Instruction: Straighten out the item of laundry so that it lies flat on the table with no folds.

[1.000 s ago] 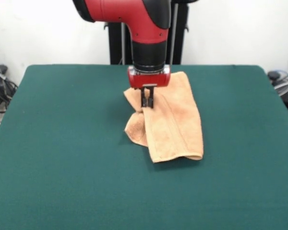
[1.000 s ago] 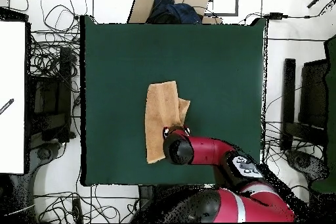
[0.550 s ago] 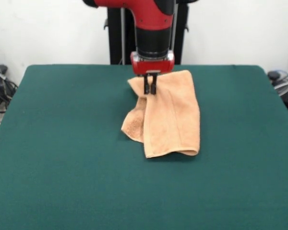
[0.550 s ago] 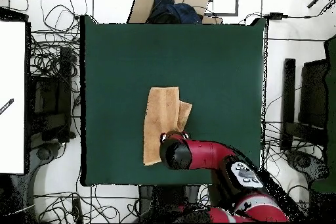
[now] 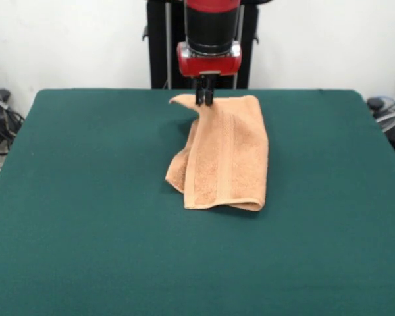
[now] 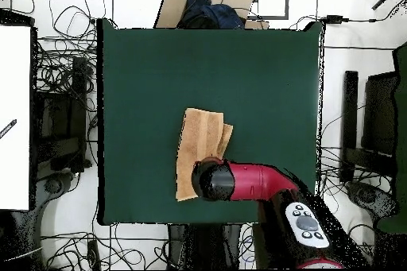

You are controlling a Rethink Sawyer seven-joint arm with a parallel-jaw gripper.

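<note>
The peach-orange towel (image 5: 225, 155) lies folded lengthwise on the green table (image 5: 85, 217), with a doubled flap bunched along its left side. My gripper (image 5: 203, 99) is shut on the towel's far left corner and holds that corner lifted a little above the table. From above, the towel (image 6: 199, 145) shows as a narrow strip with a second layer sticking out on its right, and the arm (image 6: 238, 182) covers the end where the gripper holds it. A woven band runs along the top layer's length.
Cables (image 6: 56, 85) and stands crowd the floor on both sides of the table. A cardboard box (image 6: 208, 1) sits beyond the table's far edge in the overhead view. A white panel (image 6: 14, 117) stands at the left.
My gripper has risen with the towel corner in it, dragging the towel toward the robot's side of the table. The bunched flap has unrolled somewhat.
</note>
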